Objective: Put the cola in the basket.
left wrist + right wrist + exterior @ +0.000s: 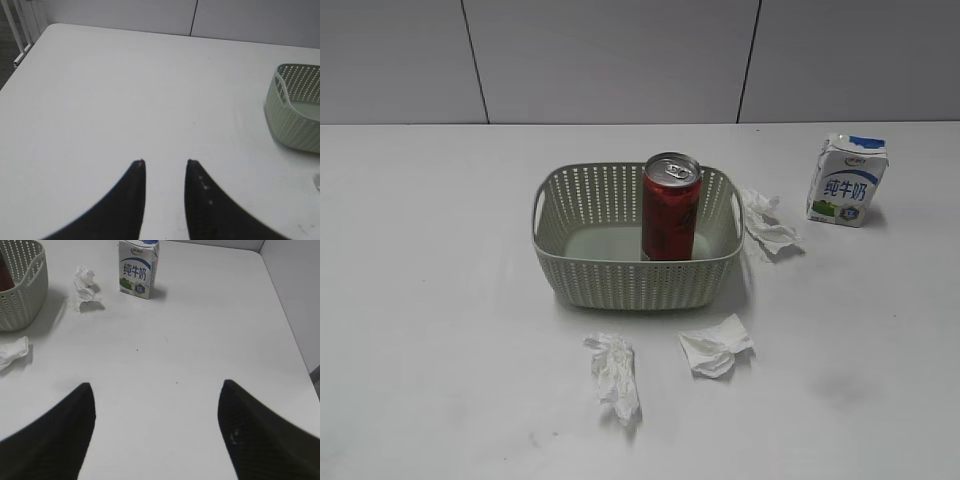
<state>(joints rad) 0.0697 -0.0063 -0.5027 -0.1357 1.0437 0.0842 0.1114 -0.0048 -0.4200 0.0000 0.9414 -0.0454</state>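
Inside basket (620,285), upright cola (670,208)

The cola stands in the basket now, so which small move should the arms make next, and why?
Probably none beyond keeping both arms back. The cola stands upright inside the basket, touched by neither claw. The right claw is wide open over bare table, and the left claw, narrowly open, holds nothing.

One cola (670,207), one basket (620,282), one milk carton (847,180), three crumpled tissues (615,372).
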